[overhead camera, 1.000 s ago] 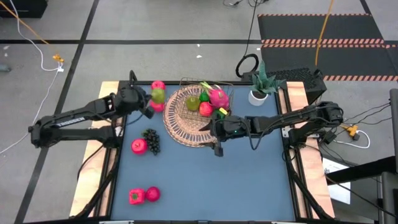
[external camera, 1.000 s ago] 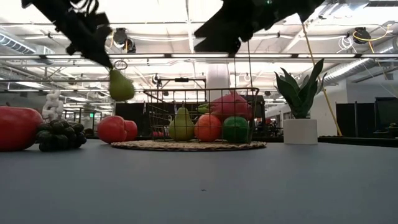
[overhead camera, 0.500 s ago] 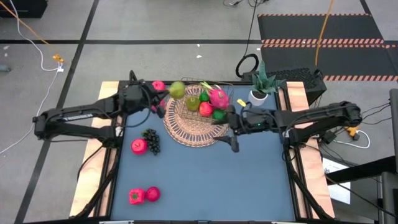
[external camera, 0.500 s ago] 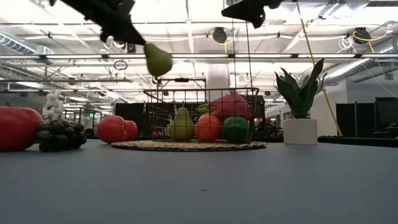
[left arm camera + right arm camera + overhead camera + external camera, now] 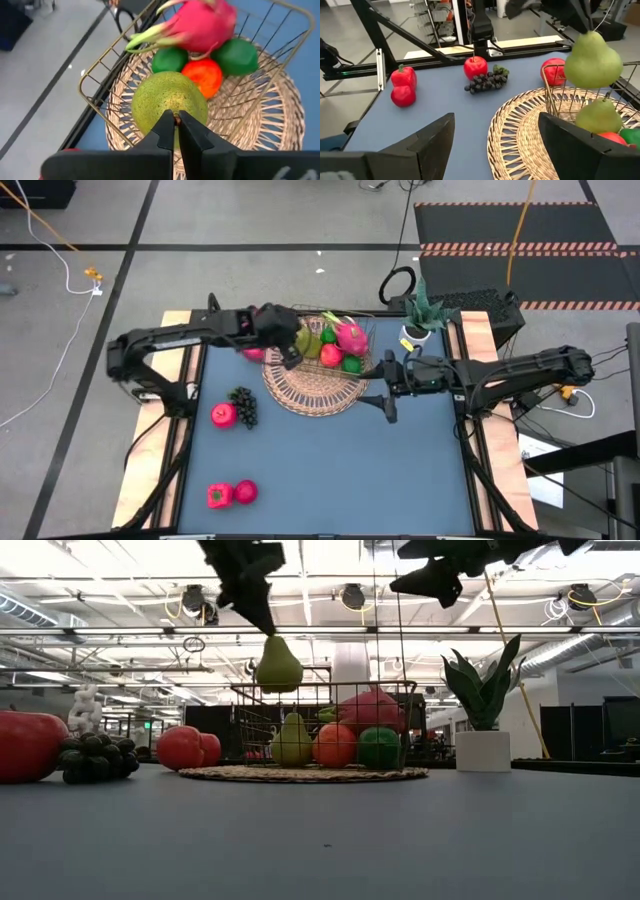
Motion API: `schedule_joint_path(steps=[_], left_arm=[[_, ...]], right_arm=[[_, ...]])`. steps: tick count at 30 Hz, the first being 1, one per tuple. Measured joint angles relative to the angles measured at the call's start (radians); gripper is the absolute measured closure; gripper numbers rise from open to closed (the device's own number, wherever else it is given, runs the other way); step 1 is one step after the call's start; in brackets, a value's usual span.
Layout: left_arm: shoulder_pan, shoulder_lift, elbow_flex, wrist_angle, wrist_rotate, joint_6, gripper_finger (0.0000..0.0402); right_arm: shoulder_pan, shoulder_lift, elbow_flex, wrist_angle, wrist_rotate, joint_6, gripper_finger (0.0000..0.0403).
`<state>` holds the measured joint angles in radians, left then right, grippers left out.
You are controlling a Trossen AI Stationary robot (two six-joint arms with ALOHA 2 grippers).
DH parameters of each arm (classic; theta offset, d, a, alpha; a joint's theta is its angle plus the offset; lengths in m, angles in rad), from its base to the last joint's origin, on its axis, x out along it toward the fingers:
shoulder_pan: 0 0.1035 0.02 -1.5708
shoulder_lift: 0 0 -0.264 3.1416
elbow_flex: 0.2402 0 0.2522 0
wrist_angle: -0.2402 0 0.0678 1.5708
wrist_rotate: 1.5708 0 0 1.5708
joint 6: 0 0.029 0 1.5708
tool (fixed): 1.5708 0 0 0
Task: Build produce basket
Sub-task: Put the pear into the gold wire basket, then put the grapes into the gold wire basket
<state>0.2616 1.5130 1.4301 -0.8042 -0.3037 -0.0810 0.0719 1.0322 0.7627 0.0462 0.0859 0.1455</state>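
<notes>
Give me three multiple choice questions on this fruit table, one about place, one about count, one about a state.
1. The held pear hangs: A) over the basket B) over the grapes C) by the plant
2. Pears in all: A) one B) two C) four
3. The right claw is: A) shut on a pepper B) shut empty C) open

A: the low view shows it above the wire frame.
B: one held, one in the basket.
C: its wrist view shows its fingers spread, nothing between them.

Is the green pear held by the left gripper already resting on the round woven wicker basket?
No. In the low view the green pear hangs from the left gripper, well above the basket.
</notes>
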Motion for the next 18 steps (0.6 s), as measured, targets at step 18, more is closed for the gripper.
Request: schedule_joint_path(steps=[18], left_arm=[[0.096, 0.218, 0.084, -0.056, 0.202, -0.058, 0.0291]], right_arm=[[0.002, -0.024, -0.052, 0.010, -0.006, 0.026, 0.0119]])
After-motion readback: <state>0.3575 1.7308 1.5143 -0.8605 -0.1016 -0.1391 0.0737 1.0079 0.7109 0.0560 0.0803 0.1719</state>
